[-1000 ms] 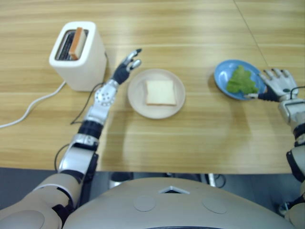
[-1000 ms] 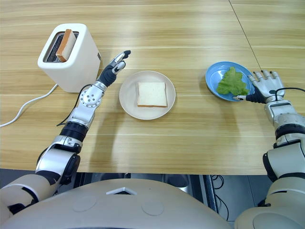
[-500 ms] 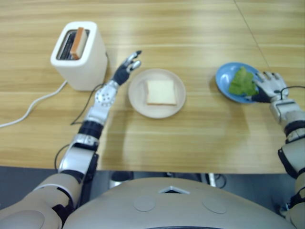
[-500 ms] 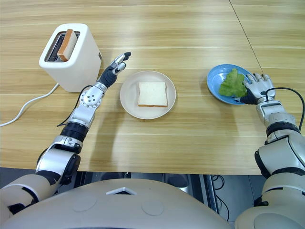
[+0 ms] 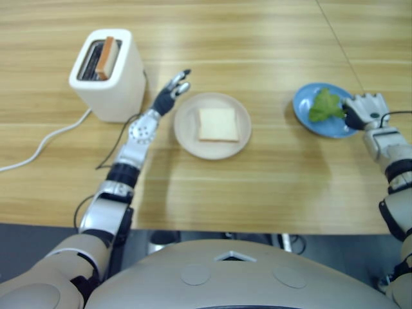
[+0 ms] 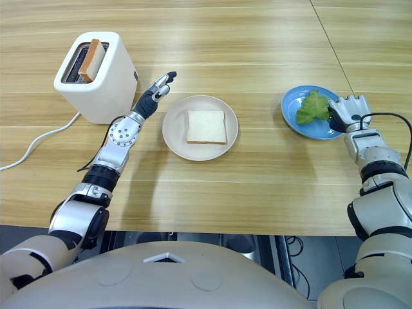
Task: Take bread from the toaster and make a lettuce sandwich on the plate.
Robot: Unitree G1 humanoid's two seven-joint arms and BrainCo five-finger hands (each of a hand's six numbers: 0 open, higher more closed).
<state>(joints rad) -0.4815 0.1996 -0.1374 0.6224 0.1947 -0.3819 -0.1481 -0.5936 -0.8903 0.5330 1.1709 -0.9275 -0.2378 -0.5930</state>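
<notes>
Right eye view: our right hand [image 6: 346, 113] curls onto the lettuce [image 6: 310, 108] in the blue dish [image 6: 309, 131] near the table's right edge. We want a firm pinch, a clean lift, then across to the bread [image 6: 206, 126] on the plate [image 6: 174, 132]. Left hand [image 6: 156, 90] hangs open, empty.

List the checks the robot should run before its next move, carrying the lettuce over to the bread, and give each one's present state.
1. The bread slice lies flat on the cream plate: ok.
2. The lettuce lies on the blue plate: ok.
3. The right hand is at the lettuce's right edge: ok.
4. Its hold on the lettuce is firm: cannot tell.
5. The left hand is off the cream plate, between it and the toaster, holding nothing: ok.
6. The second slice stands ready in the toaster: ok.
</notes>
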